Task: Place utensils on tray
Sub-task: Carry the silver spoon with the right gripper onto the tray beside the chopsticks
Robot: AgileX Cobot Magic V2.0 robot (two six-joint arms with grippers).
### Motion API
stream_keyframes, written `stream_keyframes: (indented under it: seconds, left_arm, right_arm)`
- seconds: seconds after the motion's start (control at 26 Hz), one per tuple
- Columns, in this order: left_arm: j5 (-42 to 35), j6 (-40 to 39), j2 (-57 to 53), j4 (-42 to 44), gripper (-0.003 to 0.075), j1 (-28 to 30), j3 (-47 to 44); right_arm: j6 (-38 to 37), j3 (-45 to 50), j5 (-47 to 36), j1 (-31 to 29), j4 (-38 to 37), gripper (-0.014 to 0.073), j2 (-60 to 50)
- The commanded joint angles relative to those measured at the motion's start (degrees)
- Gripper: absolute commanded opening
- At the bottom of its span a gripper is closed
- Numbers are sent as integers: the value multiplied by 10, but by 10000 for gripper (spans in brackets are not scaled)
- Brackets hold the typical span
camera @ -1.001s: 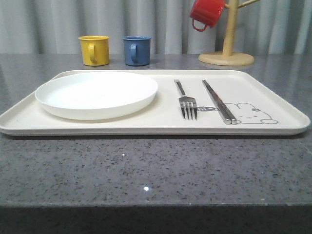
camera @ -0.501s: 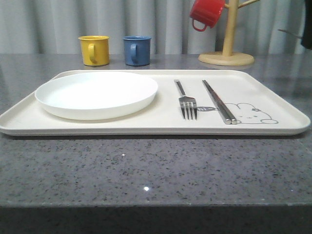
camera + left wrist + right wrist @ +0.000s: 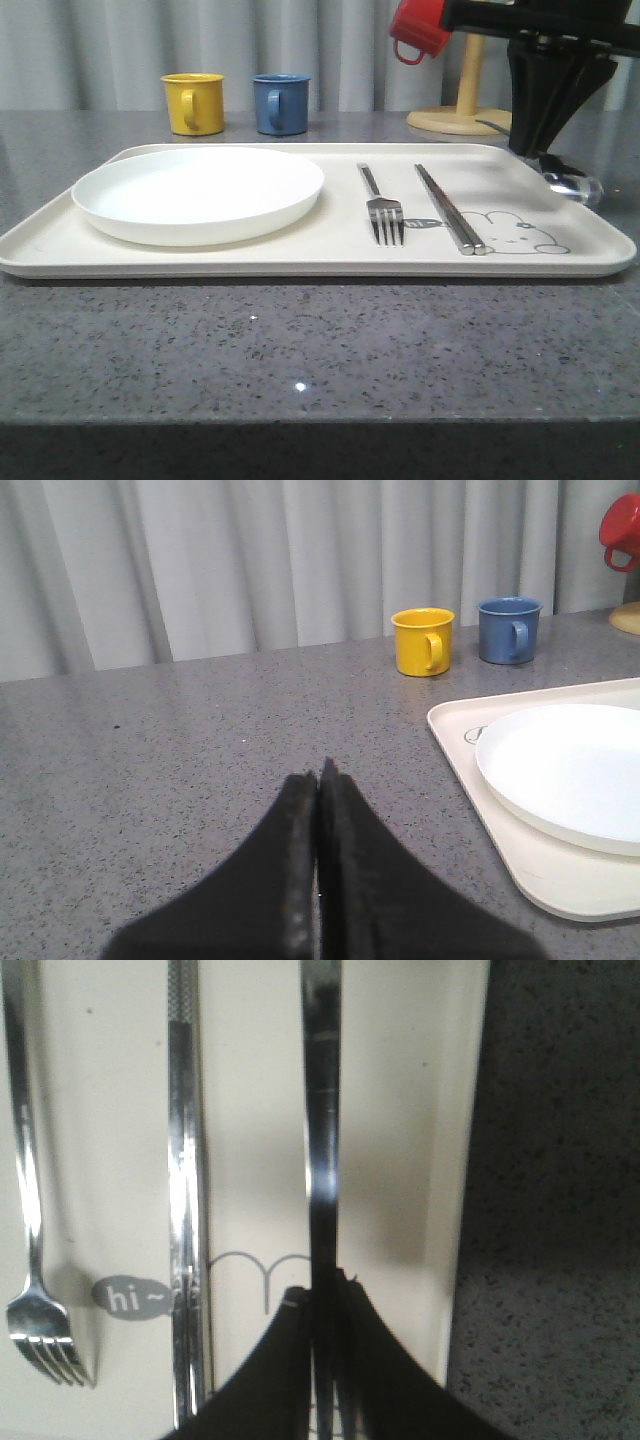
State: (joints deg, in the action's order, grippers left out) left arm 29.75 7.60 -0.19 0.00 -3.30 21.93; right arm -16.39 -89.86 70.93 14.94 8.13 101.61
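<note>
Compared with half a second earlier, when only a sliver of dark arm showed at the right edge of the front view, the right gripper (image 3: 545, 150) had come in over the tray's far right side, carrying the spoon (image 3: 572, 184); everything else on the table lay as before. From the left, the left gripper (image 3: 318, 780) hung over bare grey countertop (image 3: 200, 760), its two black fingers pressed together with nothing between them, well apart from the tray's left end. Behind the tray stood a yellow mug (image 3: 193, 102) and a blue mug (image 3: 281, 103), side by side. The cream tray (image 3: 300, 262) lay with its long side across the view, the white plate (image 3: 198, 192) resting on its left half. To the right of the plate lay the fork (image 3: 383, 208), long axis running away from the camera, tines toward the near edge. Just right of it lay the chopsticks (image 3: 449, 208), close together and roughly parallel to the fork, near ends beside the rabbit drawing (image 3: 515, 232). Farther right, the right gripper's fingers were clamped on the spoon's handle; in the wrist view the handle (image 3: 322, 1130) ran parallel to the chopsticks, between them and the tray's right rim. In the front view its bowl pointed toward the near right. Whether it touched the tray could not be told. Behind stood a wooden mug tree (image 3: 465, 95) with a red mug (image 3: 422, 27).
</note>
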Motion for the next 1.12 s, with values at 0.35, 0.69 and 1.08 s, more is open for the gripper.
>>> stream_keyframes:
  seconds: [0.35,0.69,1.08]
  left_arm:
    - [-53,-7,7,-3,-19,0,15]
    - [-53,-7,7,-3,-19,0,15]
    - [-53,-7,7,-3,-19,0,15]
  right_arm:
    - [-6,-17,-12,-1,-3,-115,26]
    - [-6,-17,-24,-1,-5,66,27]
    - [-3,-17,-44,-1,-23,260,-52]
